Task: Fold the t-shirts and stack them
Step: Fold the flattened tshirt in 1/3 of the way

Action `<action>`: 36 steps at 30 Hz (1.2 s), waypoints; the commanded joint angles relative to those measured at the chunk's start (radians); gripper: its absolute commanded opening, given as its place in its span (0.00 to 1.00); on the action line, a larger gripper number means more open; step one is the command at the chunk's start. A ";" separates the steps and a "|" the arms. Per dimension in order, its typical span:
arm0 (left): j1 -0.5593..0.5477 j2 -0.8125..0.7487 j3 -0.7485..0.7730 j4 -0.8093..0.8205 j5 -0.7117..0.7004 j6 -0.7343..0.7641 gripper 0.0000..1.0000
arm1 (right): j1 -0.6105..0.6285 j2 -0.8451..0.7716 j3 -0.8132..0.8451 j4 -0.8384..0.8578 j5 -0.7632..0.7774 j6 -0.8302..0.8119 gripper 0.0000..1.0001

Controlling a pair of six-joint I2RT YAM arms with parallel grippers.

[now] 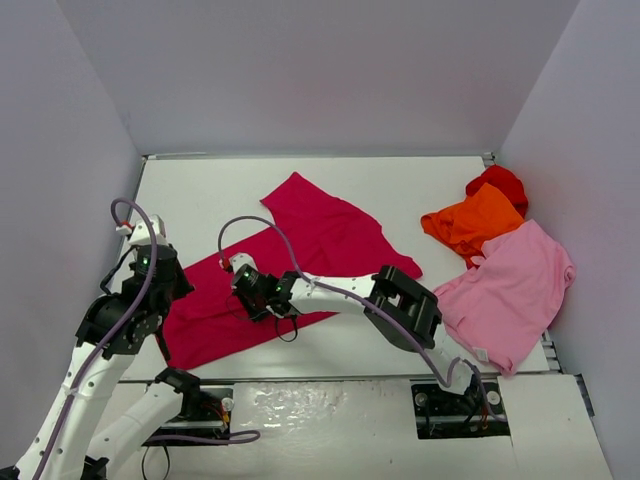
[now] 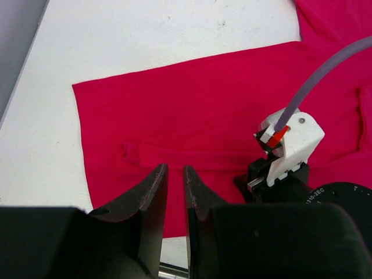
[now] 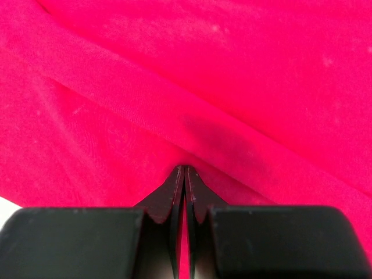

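Top view
- Step: judged an early fold of the crimson-magenta t-shirt (image 1: 300, 255); no neat stack seen anywhere.
- Shirt position: lay spread on the white table (image 1: 210, 190), left of centre, running diagonally from near-left to far-middle.
- Right gripper (image 1: 252, 292): rested on the near-left part of that shirt, touching the cloth.
- Other shirts: heaped at the right side, well apart from the work. Orange t-shirt (image 1: 470, 222) crumpled, red t-shirt (image 1: 500, 182) bunched behind it, light pink t-shirt (image 1: 515, 290) loosely spread and touching the orange one.

Left wrist view
- Left gripper (image 2: 175, 170): fingers barely parted, narrow gap, nothing held; poised over the shirt's near edge, contact not determinable.
- Cloth shape: straight cut edge and squared corner at left; low raised ridge across, just ahead of the fingertips.
- Cable (image 2: 325, 75): lilac, arced over the cloth to the right gripper.

Right wrist view
- Right gripper state: fingers pressed together, tips dug into a diagonal crease, sliver of crimson between them; judged pinched on a fold.
- Texture: matte soft jersey, faint lint specks, shadow along the crease.
- Next move: judged to need lifting the pinched fold and carrying it over, with the left gripper closing on the near edge; limp cloth, likely to sag and drag.
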 commanded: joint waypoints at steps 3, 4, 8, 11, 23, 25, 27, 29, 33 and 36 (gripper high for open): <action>-0.003 0.006 0.030 0.052 -0.011 -0.007 0.15 | -0.020 0.048 0.137 0.005 0.041 -0.051 0.00; -0.003 0.006 0.028 0.053 -0.011 -0.007 0.15 | -0.029 0.059 0.166 -0.001 0.051 -0.062 0.00; -0.003 0.007 0.027 0.049 -0.014 -0.003 0.15 | -0.065 0.083 0.224 -0.011 0.061 -0.094 0.00; -0.003 0.004 0.028 0.044 -0.025 -0.001 0.15 | -0.108 0.108 0.265 -0.016 0.078 -0.115 0.00; -0.003 0.014 0.029 0.043 -0.025 -0.001 0.15 | -0.197 0.160 0.446 0.002 0.221 -0.194 0.00; -0.003 0.012 0.028 0.042 -0.027 0.001 0.15 | -0.194 0.090 0.395 -0.045 0.205 -0.188 0.00; -0.003 0.012 0.028 0.041 -0.031 0.003 0.15 | -0.192 0.039 0.305 -0.062 0.203 -0.173 0.00; -0.002 0.015 0.026 0.048 -0.031 0.010 0.15 | -0.191 -0.066 0.186 -0.067 0.164 -0.129 0.00; -0.002 0.030 0.025 0.067 -0.025 0.017 0.15 | -0.167 -0.151 0.052 -0.068 0.018 -0.044 0.00; 0.000 0.042 0.024 0.078 -0.016 0.014 0.15 | -0.116 -0.147 0.045 -0.064 -0.057 -0.020 0.00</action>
